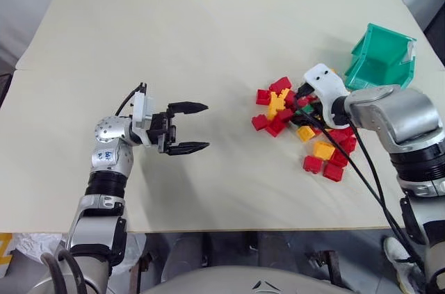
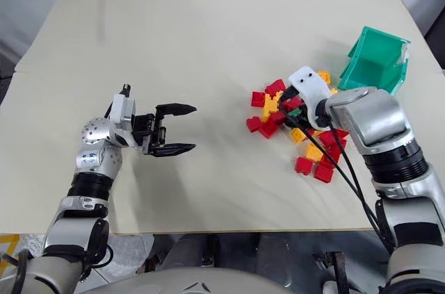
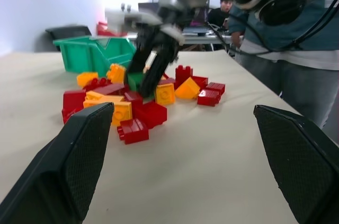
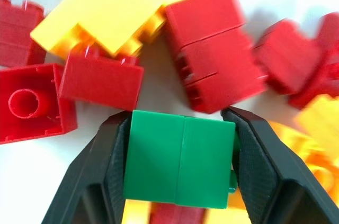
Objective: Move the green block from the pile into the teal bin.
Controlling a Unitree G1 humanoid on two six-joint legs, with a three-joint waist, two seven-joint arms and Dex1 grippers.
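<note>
Our right claw (image 4: 180,168) is down in the pile (image 1: 306,127), with one black finger pressed to each side of the green block (image 4: 180,161). It looks clamped on the block, though we cannot be sure the grip is fully tight. The block sits in the middle of the pile, among red and yellow bricks, with a red brick (image 4: 100,81) just beside its far edge. From the head views only a sliver of green (image 2: 296,111) shows under the white wrist.

Our left claw (image 1: 188,127) hangs over bare tabletop (image 1: 208,44), well apart from the pile on its left side, its two fingers spread wide and holding nothing.

We judge the task to be at the grasp: the block is found and pinched, but it sits low among the other bricks and does not look lifted clear. Lifting it out, carrying it over and dropping it in are all left to do. The teal bin (image 1: 381,58) stands just beyond the pile on its far right, upright, with nothing visible inside.

The block shows us a smooth flat face with a seam down the middle, as if two pieces were joined. A stud shows at its right edge, so it seems to lie on its side. Its long axis runs from one finger to the other, across the gap.
</note>
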